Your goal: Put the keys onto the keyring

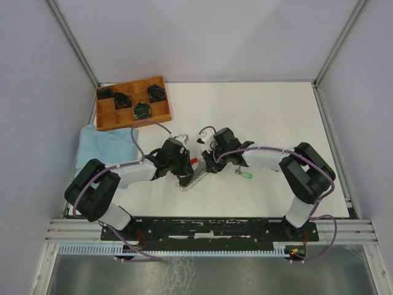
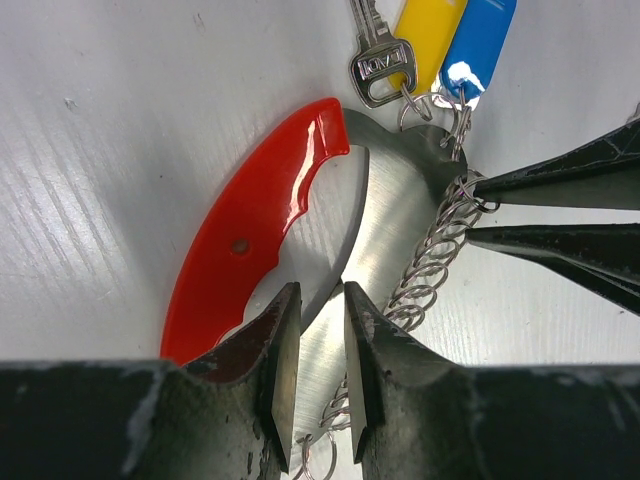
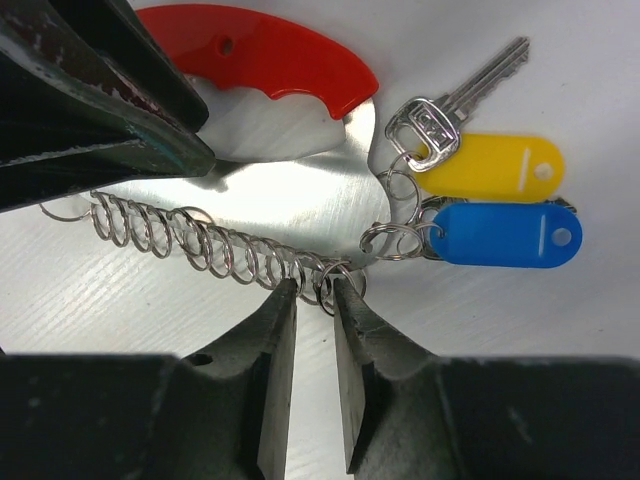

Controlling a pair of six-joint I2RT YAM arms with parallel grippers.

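Tray point(image 1: 110, 120) and cloth point(image 1: 101, 144) lie well aside; left gripper point(image 2: 320, 295) stands part open over the keyring's plate, right gripper point(image 3: 312, 290) straddles the chain point(image 3: 200, 235), grip unclear.

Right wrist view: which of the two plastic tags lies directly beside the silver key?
The yellow tag: it lies between the silver key and the blue tag, which sits on its far side, away from the key.

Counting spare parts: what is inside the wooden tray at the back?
Four dark round coils with green marks sit in the tray; some compartments look bare. Anything beneath the coils is hidden.
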